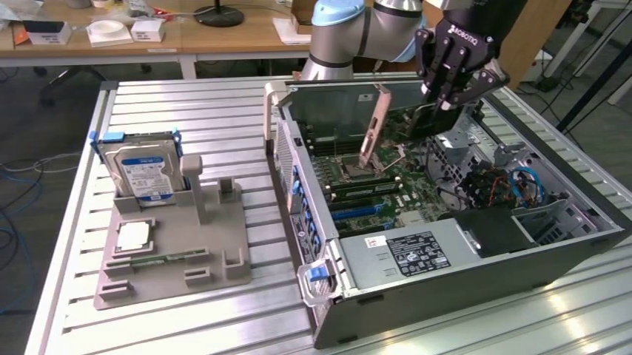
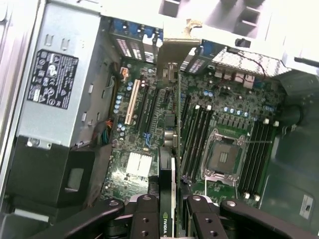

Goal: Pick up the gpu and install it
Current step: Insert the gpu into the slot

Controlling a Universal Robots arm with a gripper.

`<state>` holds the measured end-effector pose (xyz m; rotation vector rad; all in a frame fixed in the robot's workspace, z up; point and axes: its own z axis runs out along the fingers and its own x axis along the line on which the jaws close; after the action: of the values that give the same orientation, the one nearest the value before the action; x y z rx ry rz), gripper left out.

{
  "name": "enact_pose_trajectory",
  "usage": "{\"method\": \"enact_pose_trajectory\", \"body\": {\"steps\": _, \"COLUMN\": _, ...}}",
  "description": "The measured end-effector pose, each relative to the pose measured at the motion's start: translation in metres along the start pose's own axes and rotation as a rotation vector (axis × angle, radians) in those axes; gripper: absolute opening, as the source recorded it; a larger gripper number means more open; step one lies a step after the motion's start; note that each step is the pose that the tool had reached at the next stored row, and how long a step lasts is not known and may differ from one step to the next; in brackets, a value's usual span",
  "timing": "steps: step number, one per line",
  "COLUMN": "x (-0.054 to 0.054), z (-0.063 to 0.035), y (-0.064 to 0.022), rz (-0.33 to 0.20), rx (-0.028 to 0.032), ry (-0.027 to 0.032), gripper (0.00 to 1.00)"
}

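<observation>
1. At the exterior view's left, on the slatted metal table (image 1: 197, 103), a grey holder (image 1: 173, 248) stands near the left edge. A hard drive (image 1: 143, 174) with a blue-and-white label sits upright in its back slot; the label's writing is too small to read. A processor chip (image 1: 132, 237) lies flat and a narrow memory stick (image 1: 158, 260) lies along the front. No card is in the holder, so by my reckoning the pick-up is done.

2. In the middle stands the open computer case (image 1: 326, 310), side panel off, motherboard (image 1: 380, 188) exposed. Along its near edge lies the power supply (image 1: 419, 251), with a black label of white print I cannot make out.

3. Over the motherboard, the gripper (image 1: 452, 92) hangs fingers down; white lettering runs along its black body and looks like "ROBOTIQ". In the wrist view the gripper (image 2: 169, 209) has its fingers partly closed, pinching the gpu (image 2: 169, 189) edge-on between them. "NVIDIA" shows on the cooler by the fingers.

4. The gpu (image 1: 410, 118) hangs above the board, its silver bracket (image 2: 172, 55) toward the case's rear wall, roughly parallel to the expansion slots (image 2: 144, 104). It looks raised, not seated; installing remains.

5. Rightmost, blue cables (image 1: 523, 185) sit in the case's far corner.
</observation>
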<state>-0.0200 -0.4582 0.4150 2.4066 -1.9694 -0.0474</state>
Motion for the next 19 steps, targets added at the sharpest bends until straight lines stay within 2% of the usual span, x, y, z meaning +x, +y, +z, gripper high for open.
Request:
{"method": "enact_pose_trajectory", "body": {"steps": 15, "x": 0.000, "z": 0.0215, "y": -0.0009, "rz": 0.269, "rx": 0.0009, "ry": -0.0117, "gripper": 0.26}}
{"method": "enact_pose_trajectory", "body": {"steps": 19, "x": 0.000, "z": 0.0228, "y": -0.0010, "rz": 0.283, "rx": 0.0010, "ry": -0.0118, "gripper": 0.26}}
